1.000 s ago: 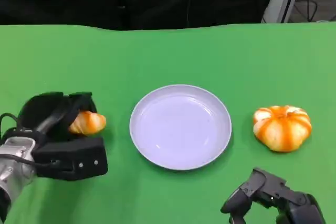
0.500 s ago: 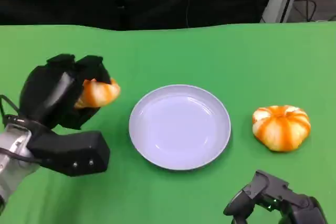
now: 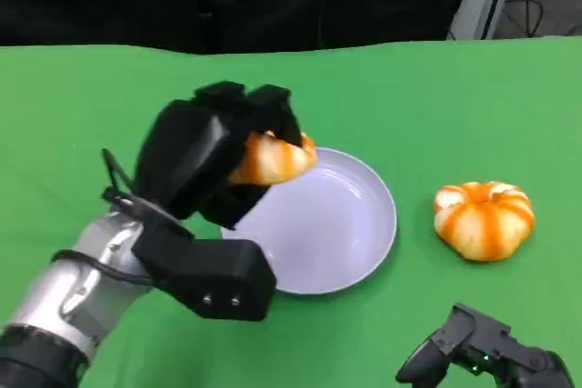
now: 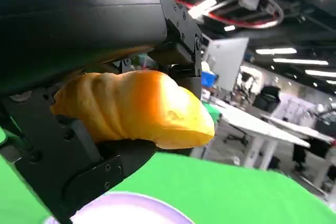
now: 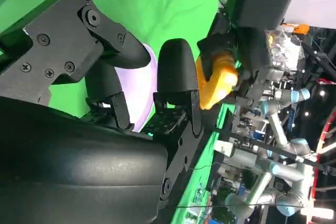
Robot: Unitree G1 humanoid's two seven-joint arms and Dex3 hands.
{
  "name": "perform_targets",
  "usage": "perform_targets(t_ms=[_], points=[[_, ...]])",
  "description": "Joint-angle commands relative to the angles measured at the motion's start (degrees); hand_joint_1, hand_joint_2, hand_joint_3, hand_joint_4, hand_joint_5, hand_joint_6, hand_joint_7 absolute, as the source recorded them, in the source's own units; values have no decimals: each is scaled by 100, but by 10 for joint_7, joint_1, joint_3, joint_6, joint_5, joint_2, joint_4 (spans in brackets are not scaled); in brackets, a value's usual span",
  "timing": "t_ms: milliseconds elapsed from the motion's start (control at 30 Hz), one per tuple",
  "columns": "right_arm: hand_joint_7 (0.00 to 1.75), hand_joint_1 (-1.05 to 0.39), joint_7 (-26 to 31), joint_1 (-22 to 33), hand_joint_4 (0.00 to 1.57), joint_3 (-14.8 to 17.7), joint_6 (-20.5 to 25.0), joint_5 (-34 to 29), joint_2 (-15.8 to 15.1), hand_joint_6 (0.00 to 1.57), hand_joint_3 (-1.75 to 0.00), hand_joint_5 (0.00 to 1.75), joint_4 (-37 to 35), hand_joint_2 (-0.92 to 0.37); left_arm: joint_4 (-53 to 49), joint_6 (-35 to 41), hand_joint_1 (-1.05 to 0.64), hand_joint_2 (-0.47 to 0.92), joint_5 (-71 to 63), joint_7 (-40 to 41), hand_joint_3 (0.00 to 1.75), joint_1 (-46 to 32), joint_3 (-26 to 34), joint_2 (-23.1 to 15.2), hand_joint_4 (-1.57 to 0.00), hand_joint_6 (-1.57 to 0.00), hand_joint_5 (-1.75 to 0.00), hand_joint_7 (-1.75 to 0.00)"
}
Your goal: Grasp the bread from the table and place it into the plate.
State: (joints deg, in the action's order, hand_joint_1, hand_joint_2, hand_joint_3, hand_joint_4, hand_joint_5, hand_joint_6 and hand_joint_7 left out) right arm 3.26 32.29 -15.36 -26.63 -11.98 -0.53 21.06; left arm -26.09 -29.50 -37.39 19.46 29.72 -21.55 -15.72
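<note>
Nearest the robot, the right hand (image 3: 486, 361) hovers at the green table's (image 3: 409, 88) front edge, fingers loosely parted and holding nothing. Further in, the left hand (image 3: 214, 156) grips the bread (image 3: 273, 158), a golden croissant-like roll, fingers wrapped around it, raised above the left rim of the pale plate (image 3: 350, 233). The grasp looks done; what remains is lowering the bread into the plate and letting go. To the plate's right, apart from it, sits a striped orange pumpkin-shaped item (image 3: 483, 219). Nothing appears to block the way.
</note>
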Motion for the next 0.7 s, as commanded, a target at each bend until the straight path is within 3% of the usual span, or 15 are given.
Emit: perform_targets(t_ms=[33,167,267,300,333,367,433,500,700], points=[[131,-8,-2,2,71,4,-12,9,-6,77,-126,158,0,-36,-40,-3,-14,24,-7,-12,150,28,-15,21,-95,-73,-175,-175],[131,-10,-2,0,71,6,-17,8,-6,78,-127,158,-4,-37,-63,22,-17,30,-7,-47,143,41,-26,37,-93,-74,-175,-167],[132,-10,-1,-7,71,5,-15,5,-3,77,-127,159,-10,-38,-71,56,-21,50,1,-106,98,55,-32,41,-75,-77,-158,-102],[132,-10,-1,-9,71,5,-13,5,-2,77,-127,159,-13,-37,-73,66,-24,62,-5,-119,70,61,-36,38,-63,-68,-121,-63],[132,-10,0,-12,71,4,-12,5,0,77,-127,159,-15,-37,-68,89,-27,72,-18,-146,51,67,-45,33,-59,-68,-102,-40],[132,-11,0,-14,70,4,-11,5,1,77,-125,159,-17,-37,-63,107,-38,83,-27,-165,33,71,-50,30,-33,-50,-76,-19],[133,-12,3,-14,70,5,-9,3,3,77,-124,159,-18,-38,-48,143,-44,90,-39,-206,23,76,-58,24,-21,-41,-62,-8],[132,-11,6,-13,69,5,-7,-1,6,77,-124,159,-17,-39,-32,173,-64,92,-46,-242,23,79,-63,19,-4,-20,-34,-3],[133,-12,7,-11,68,-2,0,2,12,76,-125,161,-16,-39,-12,202,-87,92,-41,-316,30,81,-63,4,0,-3,-6,-1]])
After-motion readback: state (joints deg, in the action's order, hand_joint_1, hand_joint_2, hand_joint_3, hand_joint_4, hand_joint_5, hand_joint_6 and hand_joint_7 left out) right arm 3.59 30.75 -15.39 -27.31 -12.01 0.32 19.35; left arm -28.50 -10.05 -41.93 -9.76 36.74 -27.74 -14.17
